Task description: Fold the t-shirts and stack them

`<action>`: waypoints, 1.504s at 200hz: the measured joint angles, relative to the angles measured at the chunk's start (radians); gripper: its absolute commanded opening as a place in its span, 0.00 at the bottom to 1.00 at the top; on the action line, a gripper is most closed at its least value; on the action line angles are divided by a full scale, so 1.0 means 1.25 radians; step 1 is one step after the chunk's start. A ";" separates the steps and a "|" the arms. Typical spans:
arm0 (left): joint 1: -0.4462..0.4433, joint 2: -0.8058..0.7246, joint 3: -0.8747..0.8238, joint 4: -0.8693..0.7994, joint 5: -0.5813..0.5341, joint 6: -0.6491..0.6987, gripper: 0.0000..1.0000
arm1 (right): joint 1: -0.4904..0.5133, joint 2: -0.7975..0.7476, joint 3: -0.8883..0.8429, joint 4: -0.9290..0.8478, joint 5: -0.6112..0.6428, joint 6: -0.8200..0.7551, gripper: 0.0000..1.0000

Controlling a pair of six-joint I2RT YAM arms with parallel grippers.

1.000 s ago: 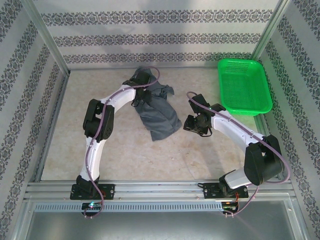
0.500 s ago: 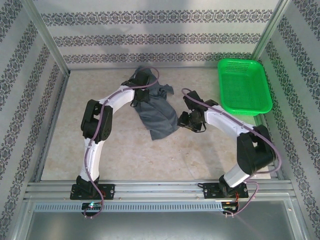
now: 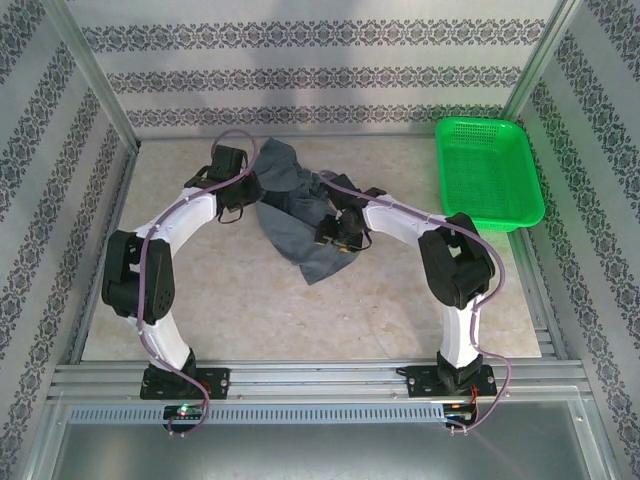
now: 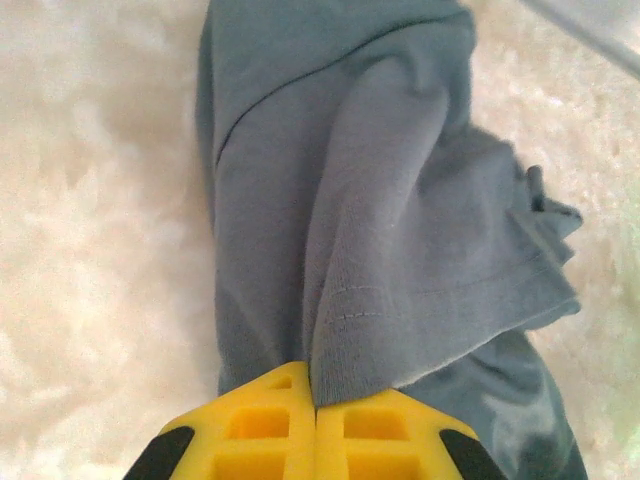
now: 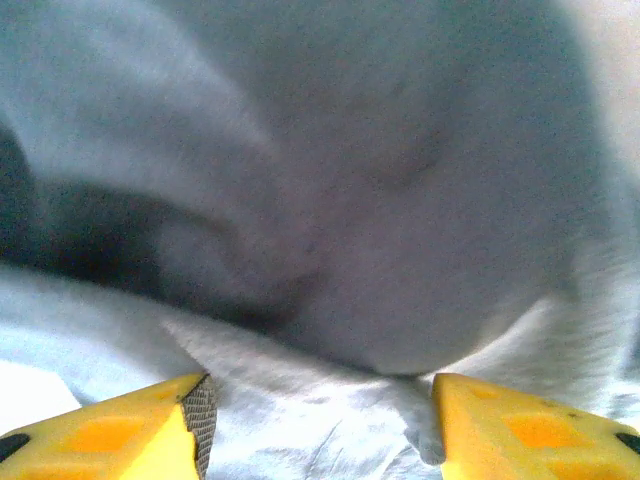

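T-shirt (image 3: 300,240) lies crumpled mid-table (image 3: 400,300) from above. The left gripper (image 3: 250,192) has swung leftward, tugging cloth to spread it, and the right gripper (image 3: 335,235) has moved in over it. Left wrist: jaws clamped tight on a hem fold. Right wrist: jaws wide apart, empty, poised over fabric.

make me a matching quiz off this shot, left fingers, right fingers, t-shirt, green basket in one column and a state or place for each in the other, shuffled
Column one:
1. left fingers
2. right fingers
3. t-shirt
4. green basket

Column two:
a. far right corner of the table
b. apart, grey cloth just ahead of them
c. shut on a fold of the shirt
d. bunched up between the two arms

Pairs: 1-c; 2-b; 3-d; 4-a
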 measured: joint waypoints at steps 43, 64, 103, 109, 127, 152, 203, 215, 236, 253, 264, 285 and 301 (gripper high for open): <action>0.022 -0.113 -0.150 -0.003 0.006 -0.111 0.00 | 0.036 0.000 -0.011 0.010 -0.018 0.000 0.64; 0.054 -0.247 -0.278 -0.009 -0.010 -0.196 0.00 | 0.037 0.000 -0.040 0.007 -0.019 0.000 0.64; 0.063 -0.460 -0.585 0.027 0.032 -0.396 0.00 | 0.009 0.001 -0.064 -0.029 -0.017 -0.005 0.57; 0.054 -0.472 -0.620 0.026 0.041 -0.422 0.03 | 0.001 0.001 -0.063 -0.036 -0.015 -0.008 0.56; 0.010 -0.513 -0.675 0.000 0.057 -0.486 0.31 | -0.037 0.001 -0.061 -0.067 -0.007 -0.024 0.44; -0.033 -0.549 -0.635 -0.045 0.089 -0.494 0.56 | -0.122 0.005 -0.059 -0.102 0.014 -0.058 0.28; -0.027 -0.532 -0.339 -0.255 0.029 -0.398 0.60 | -0.237 -0.002 -0.027 -0.138 0.097 -0.147 0.45; -0.012 -0.490 -0.280 -0.278 0.005 -0.369 0.59 | -0.231 -0.020 -0.027 -0.147 0.115 -0.168 0.51; 0.003 -0.346 -0.171 -0.299 -0.023 -0.320 0.58 | -0.214 -0.087 -0.036 -0.153 0.132 -0.172 0.56; 0.005 -0.194 -0.070 -0.321 -0.035 -0.270 0.58 | -0.206 -0.169 -0.068 -0.148 0.134 -0.159 0.56; 0.005 -0.103 -0.002 -0.337 -0.043 -0.234 0.58 | -0.202 -0.219 -0.091 -0.147 0.132 -0.146 0.56; 0.004 0.030 0.100 -0.363 -0.053 -0.166 0.60 | -0.189 -0.274 -0.128 -0.143 0.123 -0.120 0.58; -0.002 0.109 0.168 -0.395 -0.065 -0.114 0.62 | -0.188 -0.281 -0.153 -0.137 0.104 -0.096 0.58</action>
